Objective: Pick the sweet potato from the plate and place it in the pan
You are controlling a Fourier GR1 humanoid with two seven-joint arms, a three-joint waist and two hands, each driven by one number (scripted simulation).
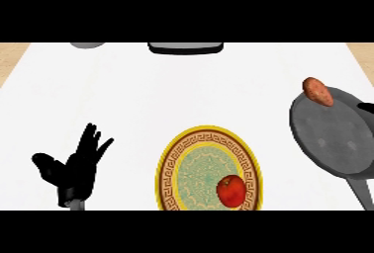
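Note:
The sweet potato (pixel 318 91), a brownish-orange oval, lies tilted at the far left rim of the dark grey pan (pixel 332 138) on the right of the counter. The pan's handle runs down toward the lower right edge. The round plate (pixel 175 163), with a yellow rim and patterned middle, sits at the lower centre with a red round fruit (pixel 231 190) on its near right part. My left hand (pixel 73 168) rests open at the lower left, fingers up, apart from everything. A small black shape at the right edge above the pan looks like part of my right hand (pixel 366 106); nothing touches the sweet potato.
At the counter's far edge stand a dark tray-like object (pixel 185 48) in the middle and a grey rounded object (pixel 87 45) to its left. White counter stretches between the plate and the far edge.

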